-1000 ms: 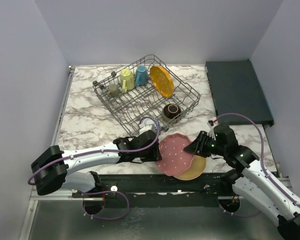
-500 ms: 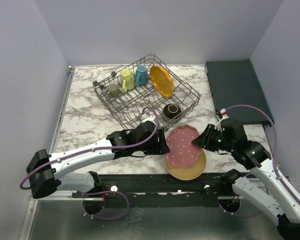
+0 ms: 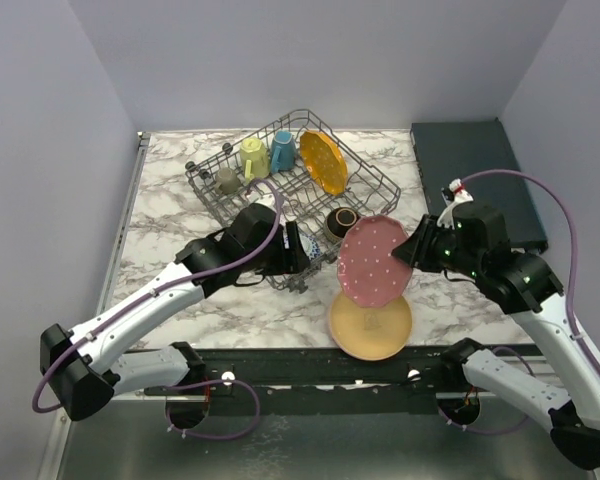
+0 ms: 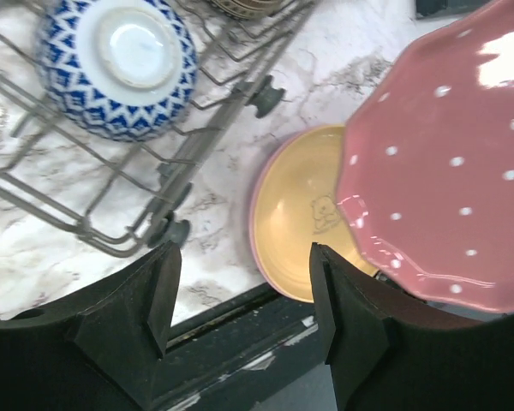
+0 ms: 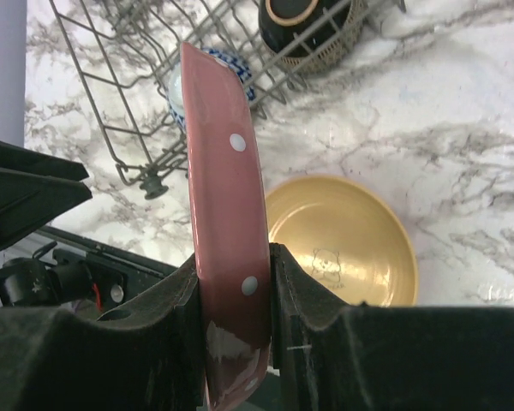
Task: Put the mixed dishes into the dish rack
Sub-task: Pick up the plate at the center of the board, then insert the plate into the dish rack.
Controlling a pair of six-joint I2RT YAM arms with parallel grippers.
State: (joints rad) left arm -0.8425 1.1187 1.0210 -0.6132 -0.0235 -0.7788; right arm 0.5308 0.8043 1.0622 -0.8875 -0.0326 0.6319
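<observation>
Up it comes: left tool (image 4: 244, 291) opens and backs off, right tool (image 5: 234, 276) alone grips the pink plate (image 3: 373, 260); rack (image 3: 378, 169) next.

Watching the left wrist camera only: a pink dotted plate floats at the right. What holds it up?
Observer: The right gripper pinches the rim of the pink plate, holding it on edge.
Operator: Anything in the dish rack besides the blue-white bowl?
Observer: An orange plate stands on edge near its far corner.
Operator: Any cups?
Observer: A yellow-green mug, a blue mug and a small grey cup sit along its far left side.
</observation>
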